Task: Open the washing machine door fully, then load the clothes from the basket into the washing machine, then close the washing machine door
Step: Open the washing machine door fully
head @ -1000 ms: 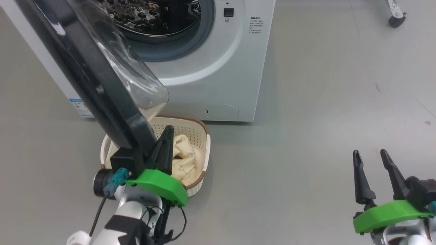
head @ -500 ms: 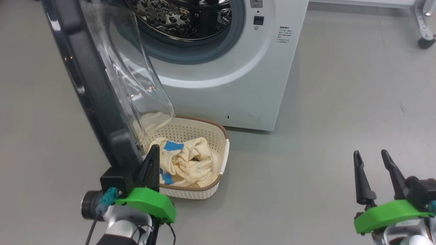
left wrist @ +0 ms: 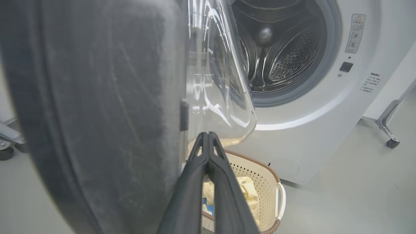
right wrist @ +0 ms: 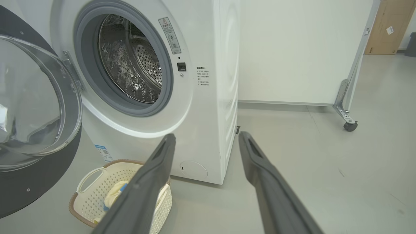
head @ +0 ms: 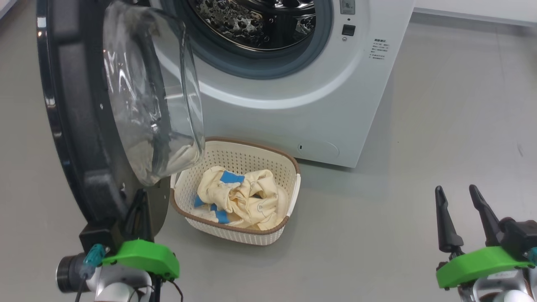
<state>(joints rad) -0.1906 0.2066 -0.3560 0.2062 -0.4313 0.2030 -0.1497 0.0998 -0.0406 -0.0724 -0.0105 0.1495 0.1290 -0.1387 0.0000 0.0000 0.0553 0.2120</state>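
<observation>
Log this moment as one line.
door: open | left gripper: shut, by door rim | right gripper: open, empty | clothes: in basket

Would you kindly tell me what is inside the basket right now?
The basket holds the clothes, a crumpled cream-yellow heap with blue patches. The heap covers the basket's base, so anything beneath it cannot be seen.
</observation>
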